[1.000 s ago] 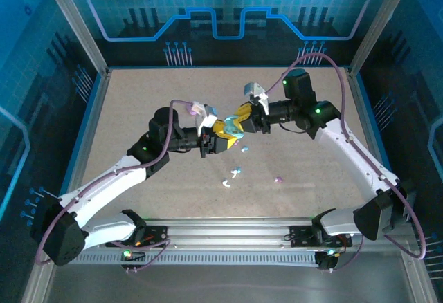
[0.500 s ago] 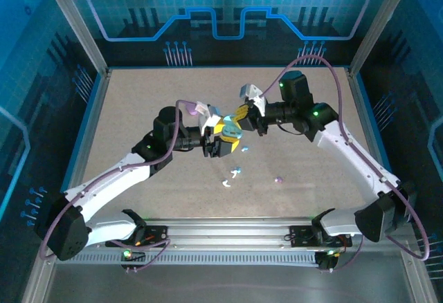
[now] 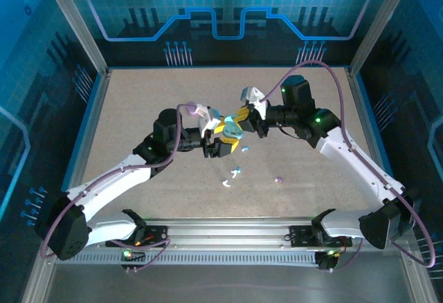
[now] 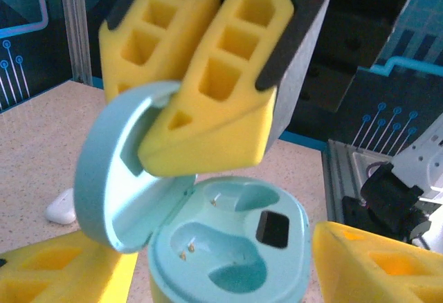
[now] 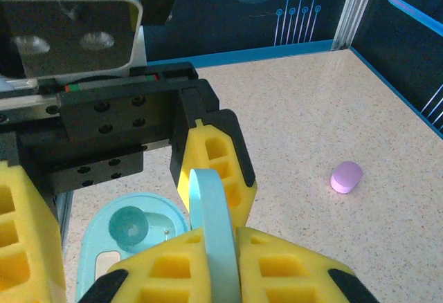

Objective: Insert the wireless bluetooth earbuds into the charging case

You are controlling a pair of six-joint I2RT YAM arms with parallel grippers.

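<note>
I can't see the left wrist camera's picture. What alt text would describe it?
An open light-blue charging case, both earbud wells empty, is at centre, its raised lid pinched from above by the right hand's yellow fingers. The left hand's yellow fingers flank its base; a small white piece lies on the table behind.

The top external camera is looking steeply down from high above and behind the charging case (image 3: pixel 230 131), far off and taking in the whole table (image 3: pixel 138 102). Both wrist cameras are sitting right beside the case. The left one is facing down into its open base, and the right one is looking past its raised lid. All three are sharing the case.
</note>
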